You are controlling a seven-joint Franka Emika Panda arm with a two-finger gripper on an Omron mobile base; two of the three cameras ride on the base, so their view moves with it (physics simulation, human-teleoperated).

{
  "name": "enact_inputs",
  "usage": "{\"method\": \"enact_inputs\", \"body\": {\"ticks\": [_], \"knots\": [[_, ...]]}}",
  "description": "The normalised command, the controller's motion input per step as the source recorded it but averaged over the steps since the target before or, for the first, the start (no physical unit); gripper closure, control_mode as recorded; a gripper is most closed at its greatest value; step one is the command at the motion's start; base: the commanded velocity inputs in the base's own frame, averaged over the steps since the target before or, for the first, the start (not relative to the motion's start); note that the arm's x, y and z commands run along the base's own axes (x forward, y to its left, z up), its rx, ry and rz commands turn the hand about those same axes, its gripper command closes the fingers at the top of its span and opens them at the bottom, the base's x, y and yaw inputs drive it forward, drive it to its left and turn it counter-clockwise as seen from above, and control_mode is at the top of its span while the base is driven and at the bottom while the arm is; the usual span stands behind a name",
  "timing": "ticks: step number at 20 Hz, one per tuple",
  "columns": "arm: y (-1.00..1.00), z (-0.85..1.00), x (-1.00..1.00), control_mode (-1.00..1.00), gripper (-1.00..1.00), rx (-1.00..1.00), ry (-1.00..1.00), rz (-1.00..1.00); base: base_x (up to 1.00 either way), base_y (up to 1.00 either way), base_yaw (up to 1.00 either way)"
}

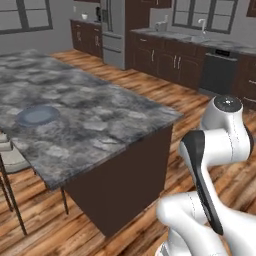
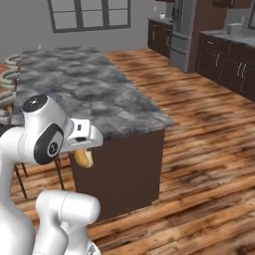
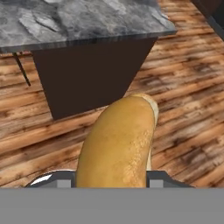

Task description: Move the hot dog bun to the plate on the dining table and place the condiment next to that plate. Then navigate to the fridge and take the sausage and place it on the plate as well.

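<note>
Bench (image 1: pixel 90 120) first: grey marbled top on a dark brown base, its near corner facing me, wooden floor all round. I read it as the dining table. Fridge (image 1: pixel 113 30) stands silver-grey at the far wall, well apart, between dark cabinets. Plate (image 1: pixel 37 115), greyish-blue and flat, lies on the bench top towards its left edge, nothing on it yet.

Gripper (image 2: pixel 83 149) hangs off the bench, near the corner and above the level of the top. Jaws pinch the hot dog bun (image 3: pixel 118 142); in the hand view it runs lengthways out from between them, golden-tan crust towards the camera, a paler edge along one side. In the right base view it hangs below the hand as a small tan lump.

Handling, my judgement: light, soft, easily dented. The crust looks matte, so slip seems unlikely, but a hard squeeze would crush it. The hold appears to be near one end, so the free length may sag or swing. I would carry it slowly, lift clear of the bench edge, and set it down flat on the plate.
</note>
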Motion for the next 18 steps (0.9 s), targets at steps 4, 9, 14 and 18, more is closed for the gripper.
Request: {"method": "enact_inputs", "body": {"ticks": [4,9,14,18], "knots": [[0.00,0.00,0.00,1.00,1.00,0.00,0.00,0.00,-0.04,1.00,0.00],[0.00,0.00,0.00,1.00,1.00,0.00,0.00,0.00,0.07,1.00,-0.05],[0.00,0.00,0.00,1.00,1.00,0.00,0.00,0.00,0.11,1.00,-0.25],[0.00,0.00,0.00,1.00,1.00,0.00,0.00,0.00,0.08,1.00,-0.40]]}}
